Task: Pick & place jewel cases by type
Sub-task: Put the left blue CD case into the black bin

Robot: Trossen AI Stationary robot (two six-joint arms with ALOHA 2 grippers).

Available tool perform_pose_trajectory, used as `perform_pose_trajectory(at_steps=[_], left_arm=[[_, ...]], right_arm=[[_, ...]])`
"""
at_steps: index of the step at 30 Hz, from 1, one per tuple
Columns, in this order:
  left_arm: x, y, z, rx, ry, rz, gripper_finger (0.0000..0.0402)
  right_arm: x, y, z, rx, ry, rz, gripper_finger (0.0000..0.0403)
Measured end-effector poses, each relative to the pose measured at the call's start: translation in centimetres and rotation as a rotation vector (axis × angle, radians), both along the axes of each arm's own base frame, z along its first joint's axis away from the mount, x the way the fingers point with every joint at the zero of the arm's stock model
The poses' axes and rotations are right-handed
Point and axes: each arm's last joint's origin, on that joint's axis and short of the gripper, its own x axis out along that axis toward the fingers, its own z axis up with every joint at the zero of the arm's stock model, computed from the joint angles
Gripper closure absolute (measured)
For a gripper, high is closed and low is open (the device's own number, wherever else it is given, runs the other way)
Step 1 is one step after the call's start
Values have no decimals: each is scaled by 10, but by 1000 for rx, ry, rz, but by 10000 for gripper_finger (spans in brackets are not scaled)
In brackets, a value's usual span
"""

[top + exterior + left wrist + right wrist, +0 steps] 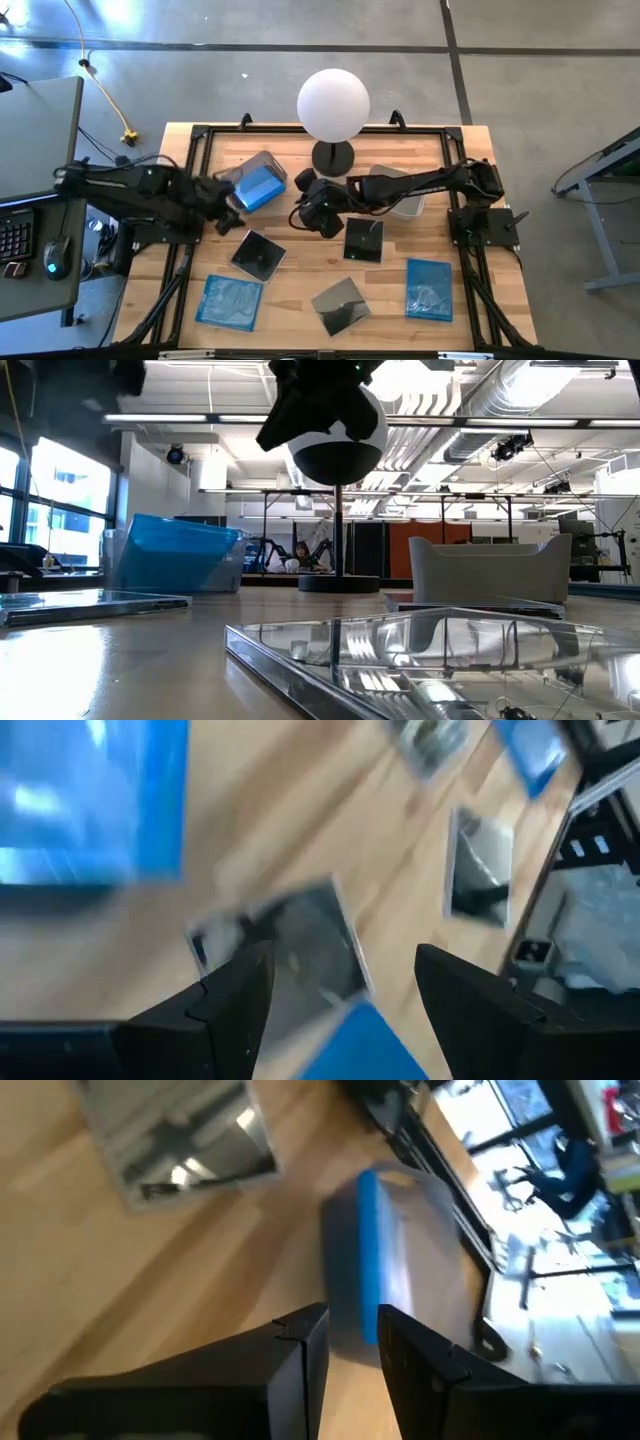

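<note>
Three dark jewel cases lie flat on the table (258,255) (363,240) (340,305). Two blue cases lie flat near the near edge (230,300) (428,288). A third blue case (258,187) (175,550) sits tilted in the left grey bin (250,163). My left gripper (228,208) (340,980) hovers open beside that bin, above the left dark case (290,945). My right gripper (312,215) (352,1330) hangs over the table's middle with only a narrow gap between its fingers, holding nothing.
A white globe lamp (333,105) stands on a dark round base (333,155) at the far middle. The right grey bin (405,200) (490,570) sits under my right arm. A black frame (200,135) rims the table. Bare wood (300,275) lies between the cases.
</note>
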Motion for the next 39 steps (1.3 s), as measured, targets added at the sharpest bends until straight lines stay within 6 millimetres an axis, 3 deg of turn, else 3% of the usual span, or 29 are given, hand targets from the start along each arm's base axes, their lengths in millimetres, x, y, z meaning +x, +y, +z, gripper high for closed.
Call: perform_pose_trajectory(at_steps=[6,10,20,31,39], left_arm=[[-4,-35,-43,-234,226,124,160],[-8,-59,-57,-337,345,156,160],[-10,-116,-75,-244,390,-218,160],[-3,-136,-109,-127,493,-99,160],[-1,-145,-130,13,591,-352,160]], right_arm=[[-2,4,-23,-24,-7,71,320],[-4,3,-42,-69,-55,101,320],[-7,3,-56,-125,-192,141,320],[-7,3,-58,-92,-185,114,320],[-7,3,-57,-91,-187,115,320]])
